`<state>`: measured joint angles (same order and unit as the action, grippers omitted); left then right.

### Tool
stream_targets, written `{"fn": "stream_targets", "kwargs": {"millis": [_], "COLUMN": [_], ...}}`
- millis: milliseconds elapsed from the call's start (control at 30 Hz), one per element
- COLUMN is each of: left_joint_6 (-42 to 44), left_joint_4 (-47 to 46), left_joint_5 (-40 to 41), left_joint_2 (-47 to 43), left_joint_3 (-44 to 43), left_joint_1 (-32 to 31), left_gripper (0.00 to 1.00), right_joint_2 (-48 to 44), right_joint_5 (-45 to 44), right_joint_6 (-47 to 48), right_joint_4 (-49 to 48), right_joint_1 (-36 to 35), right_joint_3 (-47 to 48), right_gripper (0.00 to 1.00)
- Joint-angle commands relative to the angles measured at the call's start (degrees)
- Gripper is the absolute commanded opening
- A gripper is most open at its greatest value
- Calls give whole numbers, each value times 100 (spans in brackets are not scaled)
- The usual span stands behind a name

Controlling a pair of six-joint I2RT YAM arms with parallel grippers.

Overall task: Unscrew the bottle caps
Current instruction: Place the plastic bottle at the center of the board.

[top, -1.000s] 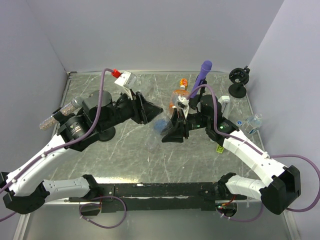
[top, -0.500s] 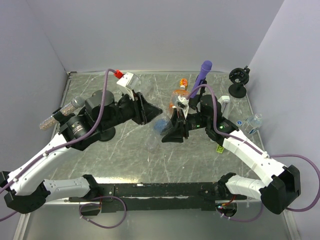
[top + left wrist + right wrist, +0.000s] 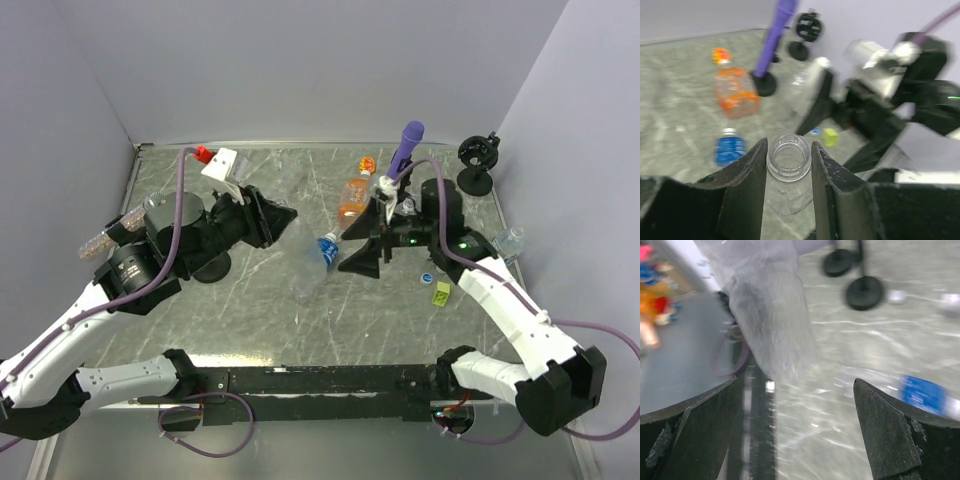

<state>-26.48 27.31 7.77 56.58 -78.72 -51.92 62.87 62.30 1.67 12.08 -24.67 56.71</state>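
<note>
Right gripper [image 3: 796, 405] has pulled back and sprung wide, empty; left gripper [image 3: 788, 149] clamps clear capless bottle [image 3: 788, 172] by neck; blue-label bottle [image 3: 730, 151] text unreadable

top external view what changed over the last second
The right gripper opened wide and drew back to the right, away from the clear bottle. The left gripper pulled back to the left with that bottle clamped at its neck; its mouth shows no cap. The orange bottle, blue-label bottle and purple stick stayed put.
</note>
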Motion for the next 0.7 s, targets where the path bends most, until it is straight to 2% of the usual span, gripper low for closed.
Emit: {"fn": "stream_targets", "kwargs": {"millis": [0, 67, 133, 333, 467, 667], "left_joint_6": [748, 1187, 1574, 2015, 2024, 1989], "left_joint_4": [126, -154, -671, -2183, -2992, -3723], "left_joint_5": [1505, 2077, 2255, 1711, 1325, 1077], "left_joint_2": [37, 195, 414, 1188, 1759, 2734], "left_joint_3": [76, 207, 374, 822, 867, 779], "left_joint_1": [24, 103, 400, 1824, 2519, 3196], "left_gripper": [6, 6, 6, 5, 5, 5], "right_joint_2": [-442, -635, -951, -2076, -2077, -2200], "right_joint_5": [-482, -369, -158, 667, 871, 845], "right_joint_6": [1369, 1659, 1871, 1863, 2083, 2197], "right_joint_4": [1304, 1630, 1632, 868, 1008, 1051], "right_joint_1": [584, 900, 1095, 1894, 2053, 2080], "right_joint_3": [517, 325, -79, -1424, -1469, -1549], "right_gripper": [99, 99, 99, 99, 99, 99]}}
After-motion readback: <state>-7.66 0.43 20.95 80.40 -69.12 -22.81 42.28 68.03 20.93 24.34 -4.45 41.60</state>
